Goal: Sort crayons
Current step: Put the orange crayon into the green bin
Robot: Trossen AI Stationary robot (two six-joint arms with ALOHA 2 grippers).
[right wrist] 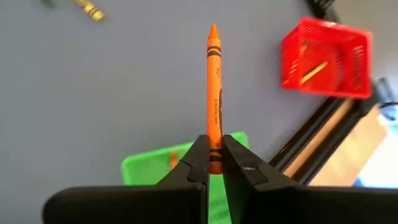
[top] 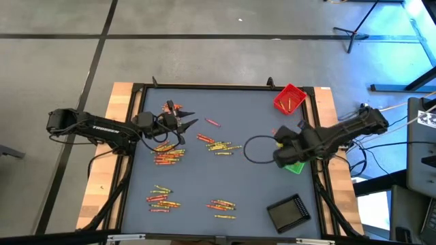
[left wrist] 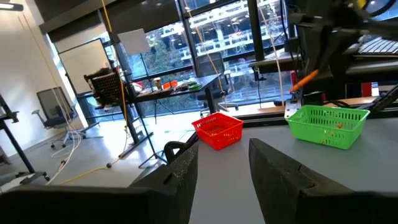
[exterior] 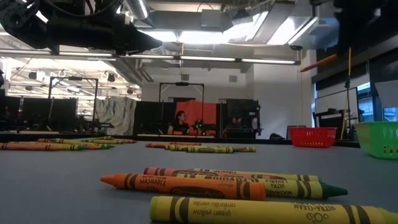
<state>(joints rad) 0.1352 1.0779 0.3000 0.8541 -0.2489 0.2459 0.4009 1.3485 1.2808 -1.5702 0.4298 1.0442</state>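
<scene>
Lab: exposed ceiling ducts, equipment stands

The right arm is covering most of the green plastic mesh tray; the black square tray's contents are showing too small to tell.

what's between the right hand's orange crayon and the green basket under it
Nothing but air: in the right wrist view the right hand holds the orange crayon above the green basket, with no object in between.

Orange crayon, black-banded; red tray; green tray; black tray; grey desk; scattered crayons red, orange, yellow.
</scene>
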